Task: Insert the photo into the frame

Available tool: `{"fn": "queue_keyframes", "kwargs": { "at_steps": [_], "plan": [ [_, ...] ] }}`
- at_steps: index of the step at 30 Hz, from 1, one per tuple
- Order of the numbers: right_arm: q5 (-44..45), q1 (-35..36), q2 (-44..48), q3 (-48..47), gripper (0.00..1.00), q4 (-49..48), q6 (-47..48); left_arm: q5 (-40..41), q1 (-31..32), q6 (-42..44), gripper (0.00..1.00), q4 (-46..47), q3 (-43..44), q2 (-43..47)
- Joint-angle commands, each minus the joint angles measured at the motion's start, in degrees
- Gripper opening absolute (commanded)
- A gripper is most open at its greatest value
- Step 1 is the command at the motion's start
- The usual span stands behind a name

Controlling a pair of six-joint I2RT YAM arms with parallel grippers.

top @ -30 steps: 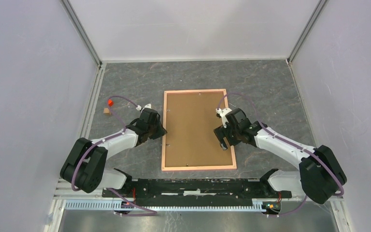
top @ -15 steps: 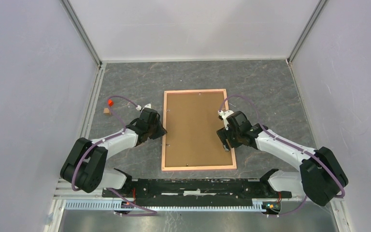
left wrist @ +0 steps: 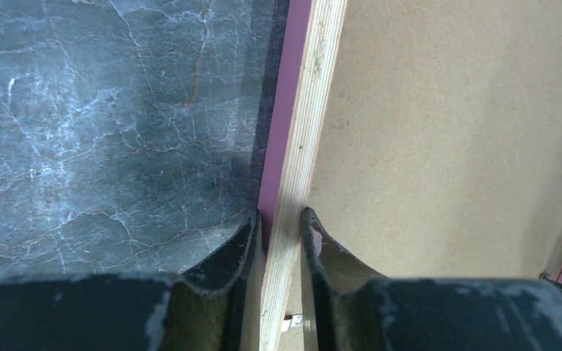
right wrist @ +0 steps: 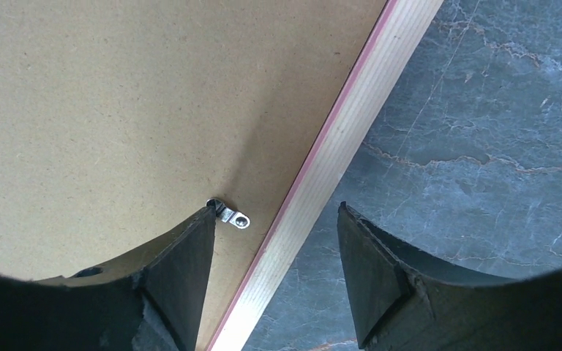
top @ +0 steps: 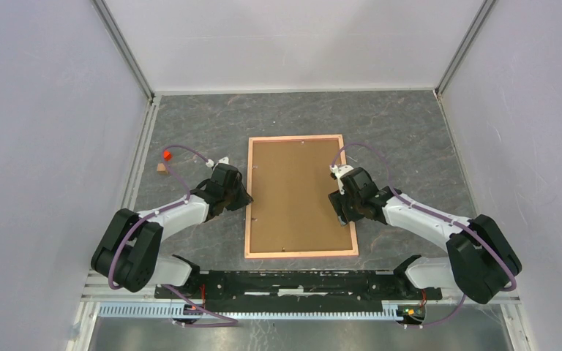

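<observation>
The frame (top: 296, 137) lies flat on the grey marbled surface (top: 190, 121), back upward, with a plain brown backing board (top: 293, 197) filling its opening; it sits between the two end effectors, its long sides running away from the arm bases; the left end effector (left wrist: 282, 219) is clamped on the frame's left rail, about midway along that side; one finger (left wrist: 235, 245) presses the pink outer face of the rail and the other (left wrist: 320, 241) sits on the inner side over the board, so the pale layered wood edge stands squeezed between them; the rail runs straight ahead from this end effector, with bare surface on its outer side and board on the inner; the right end effector (right wrist: 274, 212) stands open astride the right rail, gripping nothing; one finger (right wrist: 183, 256) hangs over the backing board and the other (right wrist: 369, 263) over the bare surface outside the frame, with clear gaps to the rail on both sides; a small metal turn clip (right wrist: 230, 216) lies on the board just at the tip of the inner finger, and whether they touch I cannot tell; well off to the far outer side of the left end effector, near the left wall, sit a small red piece (top: 166, 154) and a small tan block (top: 161, 167), just beside each other.
</observation>
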State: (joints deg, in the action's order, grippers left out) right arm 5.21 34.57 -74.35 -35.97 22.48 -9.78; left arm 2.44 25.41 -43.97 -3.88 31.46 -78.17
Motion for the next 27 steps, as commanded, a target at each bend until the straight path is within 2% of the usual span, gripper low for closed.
{"fn": "queue_keyframes", "kwargs": {
  "at_steps": [1, 5, 7, 14, 16, 20, 21, 24, 27],
  "plan": [
    [2.03, 0.11, -0.82, 1.31, 0.66, -3.59, -1.67, 2.84, -1.04, -3.3, 0.02, -4.06, -2.48, -1.52],
    [3.38, 0.15, -1.25, 2.44, 0.59, -4.45, -4.5, 2.8, -1.05, -3.29, 0.02, -4.02, -2.76, -1.46],
    [3.38, 0.08, -1.45, 3.19, 0.51, -4.81, -6.88, 2.85, -1.02, -3.32, 0.02, -3.95, -2.74, -1.38],
    [4.64, 1.86, -1.77, 3.71, 0.08, -2.26, -13.45, 2.65, -1.05, -3.33, 0.02, -3.94, -2.46, -1.26],
    [4.12, 2.6, -1.22, 3.47, 0.03, -1.99, -13.9, 2.67, -1.06, -3.29, 0.02, -4.06, -2.4, -1.25],
    [3.27, 3.05, -0.45, 1.86, 0.06, -1.11, -13.45, 2.64, -1.02, -3.24, 0.02, -4.11, -2.39, -1.23],
    [3.27, 3.07, -0.3, 1.29, 0.11, -0.61, -13.06, 2.55, -1.05, -3.23, 0.02, -4.11, -2.43, -1.21],
    [4.25, 3.03, -0.01, -0.71, 0.37, 1.0, -12.56, 2.3, -1.05, -3.24, 0.02, -4.07, -2.46, -1.07],
    [4.19, 3.04, -0.86, -1.39, 0.46, 1.84, -12.44, 2.31, -1.02, -3.18, 0.02, -4.05, -2.71, -0.84]
  ]
}}
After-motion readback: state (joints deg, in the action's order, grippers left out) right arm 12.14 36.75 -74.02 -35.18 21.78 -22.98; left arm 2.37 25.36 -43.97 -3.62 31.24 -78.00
